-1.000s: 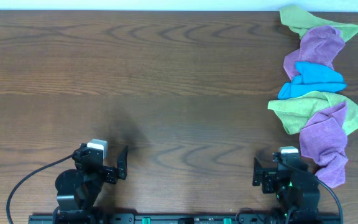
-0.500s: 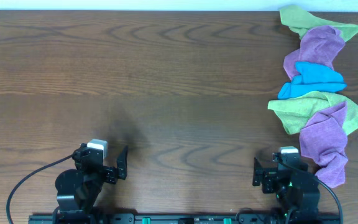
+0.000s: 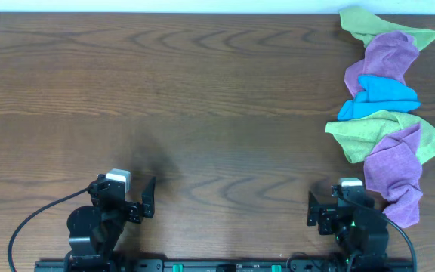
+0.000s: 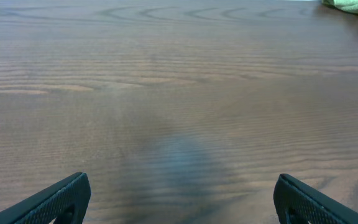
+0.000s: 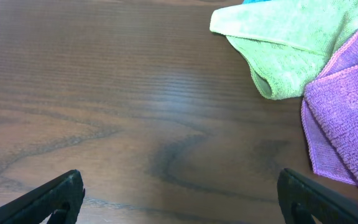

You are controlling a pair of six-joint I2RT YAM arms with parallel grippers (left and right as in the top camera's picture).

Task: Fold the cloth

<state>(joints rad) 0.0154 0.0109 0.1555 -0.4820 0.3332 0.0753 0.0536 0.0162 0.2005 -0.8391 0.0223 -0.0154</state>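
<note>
The cloth (image 3: 395,170) lies crumpled at the right edge of the table, purple-magenta, partly over a green cloth (image 3: 368,132). In the right wrist view the cloth (image 5: 347,118) shows at the right, with the green cloth (image 5: 284,37) behind it. My right gripper (image 3: 343,202) hovers near the front edge just left of the cloth, open, with only bare wood between its fingers (image 5: 179,196). Far to the left along the front edge, my left gripper (image 3: 123,195) is open over bare wood (image 4: 182,199).
More crumpled cloths run along the right edge: a blue one (image 3: 380,94), a mauve one (image 3: 387,53) and a green one (image 3: 384,26) at the far corner. The wooden table (image 3: 202,98) stretches wide to the left.
</note>
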